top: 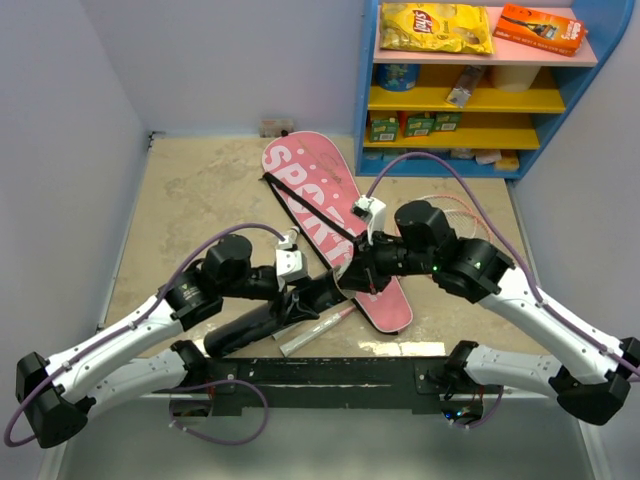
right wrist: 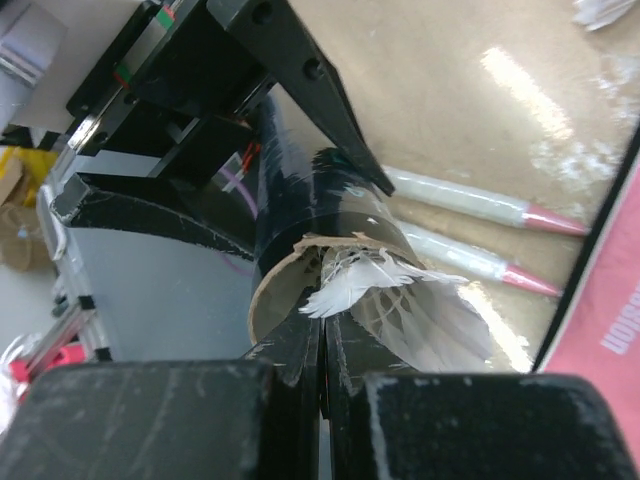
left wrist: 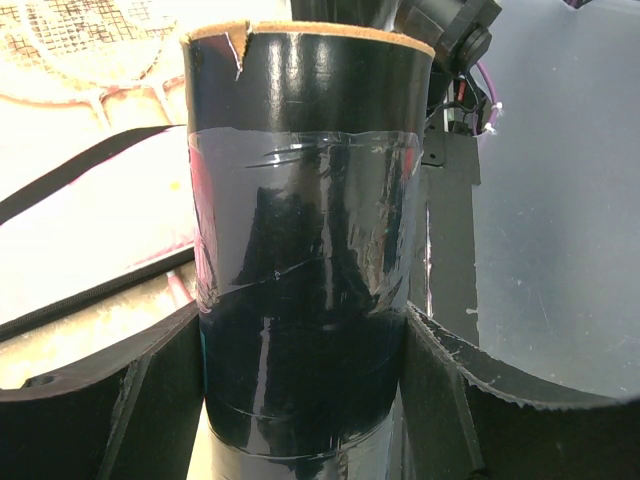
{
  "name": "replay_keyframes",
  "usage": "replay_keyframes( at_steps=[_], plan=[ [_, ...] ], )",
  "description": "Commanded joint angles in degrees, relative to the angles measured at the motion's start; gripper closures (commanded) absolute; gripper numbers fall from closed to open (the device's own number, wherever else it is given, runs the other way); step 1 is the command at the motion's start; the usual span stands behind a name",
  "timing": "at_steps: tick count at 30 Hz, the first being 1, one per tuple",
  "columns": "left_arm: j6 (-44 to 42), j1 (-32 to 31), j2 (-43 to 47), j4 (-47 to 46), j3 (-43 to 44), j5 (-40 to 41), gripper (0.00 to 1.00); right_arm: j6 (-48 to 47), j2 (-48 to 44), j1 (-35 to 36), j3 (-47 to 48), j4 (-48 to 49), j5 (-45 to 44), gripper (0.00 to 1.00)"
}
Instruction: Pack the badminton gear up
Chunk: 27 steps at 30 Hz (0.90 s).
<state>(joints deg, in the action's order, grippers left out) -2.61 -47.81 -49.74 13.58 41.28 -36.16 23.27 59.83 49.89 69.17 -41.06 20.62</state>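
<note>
— Now, report on the black tube [top: 255, 325].
— Found at lower centre of the overhead view, slanting across the bench [top: 200, 190]. Clasped across its body by the left end effector [left wrist: 300, 385], spread wide around the wall.
— And the right end effector [right wrist: 322, 350]?
— Seen pressed fully together at the tube's frayed mouth, right against a white shuttlecock [right wrist: 390, 290] sitting half inside, feathers outward. Cannot tell whether pinching a feather or merely nudging.
— Recommended handling for this step?
— Hold the tube steady, mouth facing the pusher. Push along the tube's axis, gently, to avoid crushing feathers. Stop once seated below the torn edge. Steer clear of the two racket handles [right wrist: 470, 205] just beside the tube, and of the pink bag [top: 310, 190] at centre frame.
</note>
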Motion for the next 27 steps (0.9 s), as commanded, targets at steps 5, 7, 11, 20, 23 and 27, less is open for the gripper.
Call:
replay_keyframes(
  at_steps=[5,7,11,20,23,27],
  plan=[
    [-0.6,-0.4,2.8,-4.2,0.0,-3.7,0.78,5.3,3.3,1.0,-7.6,17.0,8.5,1.0],
    [-0.6,-0.5,3.2,-4.3,0.0,-4.0,0.78,6.2,4.3,1.3,-8.7,20.2,9.4,1.0],
    [-0.6,-0.4,3.6,-4.5,0.0,-4.4,0.78,9.3,6.1,1.8,-11.5,26.4,12.7,1.0],
    [-0.3,-0.4,4.9,-4.5,-0.2,-4.1,0.78,11.1,5.7,2.8,-14.2,31.3,13.1,0.73],
    [-0.1,-0.4,5.3,-4.4,-0.3,-4.0,0.78,9.3,3.9,2.9,-11.9,26.7,10.4,0.57],
    [0.0,-0.4,5.5,-4.3,-0.5,-3.7,0.78,7.9,0.8,2.8,-8.6,20.2,6.3,0.48]
  ],
)
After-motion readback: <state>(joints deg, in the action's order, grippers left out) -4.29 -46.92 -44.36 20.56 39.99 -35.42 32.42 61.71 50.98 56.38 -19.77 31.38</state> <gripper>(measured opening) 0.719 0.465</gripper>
